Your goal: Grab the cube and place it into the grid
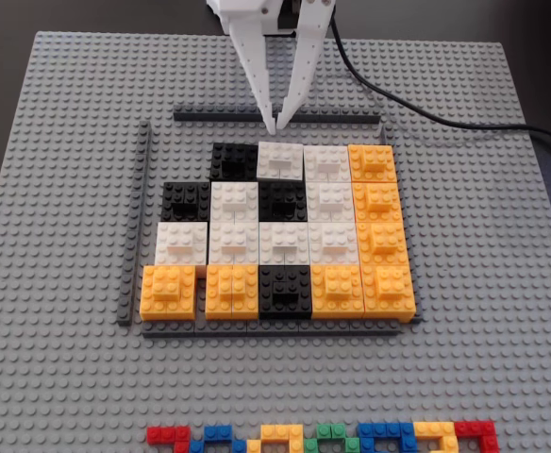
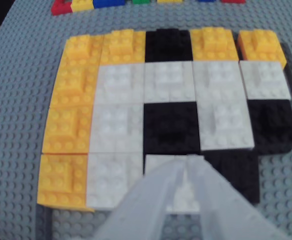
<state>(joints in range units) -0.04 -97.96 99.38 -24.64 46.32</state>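
The grid (image 1: 283,241) is an array of white, black and orange blocks framed by dark grey strips (image 1: 139,217). Several black studded blocks sit in it; one (image 1: 235,160) is in the back row, second cell from the left. No black block lies outside the grid. My white gripper (image 1: 275,125) is shut and empty, its tips over the back strip just behind a white block (image 1: 280,160). In the wrist view the gripper (image 2: 187,159) hangs over that white block (image 2: 158,162), with a black block (image 2: 233,172) right of it.
The back-left cell of the grid (image 1: 186,160) shows bare grey baseplate (image 1: 502,283). A row of small multicoloured bricks (image 1: 323,439) lies at the front edge. A black cable (image 1: 426,113) runs across the back right.
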